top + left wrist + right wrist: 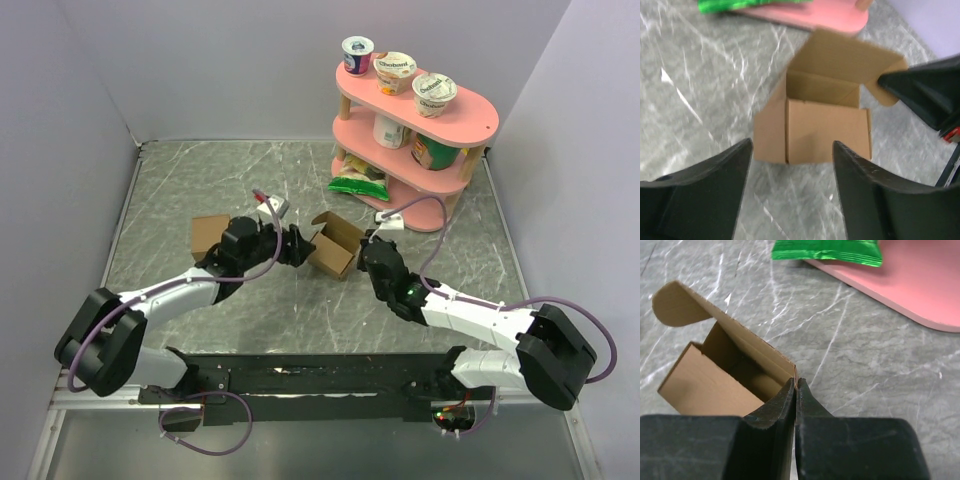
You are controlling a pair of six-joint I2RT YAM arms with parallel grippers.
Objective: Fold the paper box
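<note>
The paper box (335,250) is a small brown carton standing mid-table, its top open and its lid flap (845,55) raised at the back. My left gripper (298,245) is open just left of it. In the left wrist view the box (827,132) stands just past the spread fingers (715,195), with nothing between them. My right gripper (365,248) is at the box's right side. In the right wrist view that gripper (796,384) is shut on the top edge of the box wall (760,355), by a corner. A rounded tab (675,305) sticks up at the far side.
A neat brown cardboard cube (209,234) sits left of my left gripper. A pink three-tier shelf (470,125) with yoghurt cups stands at the back right, a green packet (358,183) on its lowest tier. Grey walls enclose the table.
</note>
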